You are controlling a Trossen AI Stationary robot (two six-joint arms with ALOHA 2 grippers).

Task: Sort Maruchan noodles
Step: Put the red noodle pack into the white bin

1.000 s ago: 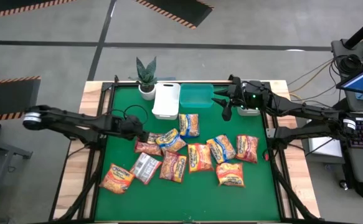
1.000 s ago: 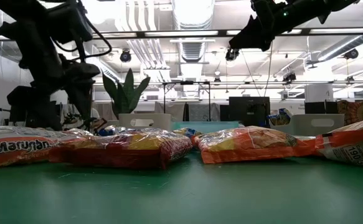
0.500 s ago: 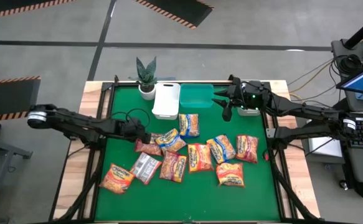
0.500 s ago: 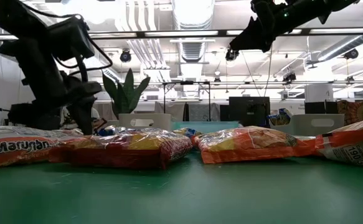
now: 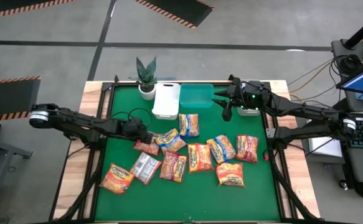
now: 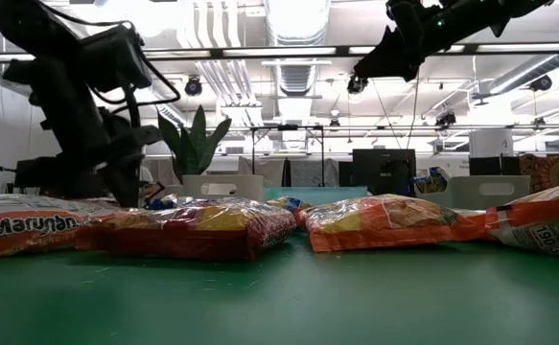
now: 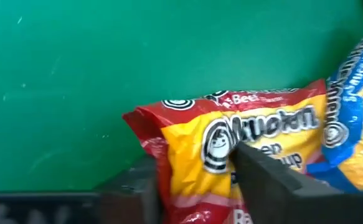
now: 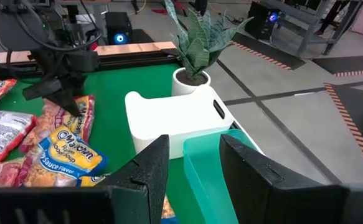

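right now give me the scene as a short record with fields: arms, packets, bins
left gripper: down on the green table mat, fingers either side of a red and yellow crinkly plastic noodle packet
right gripper: raised above the teal plastic bin, holding nothing, fingers apart
noodle packets: about a dozen loose in mid-mat, some overlapping; a blue-marked packet beside the red one
bins: white plastic bin and teal bin side by side at the far edge, nothing visible in either
other: potted plant next to the white bin
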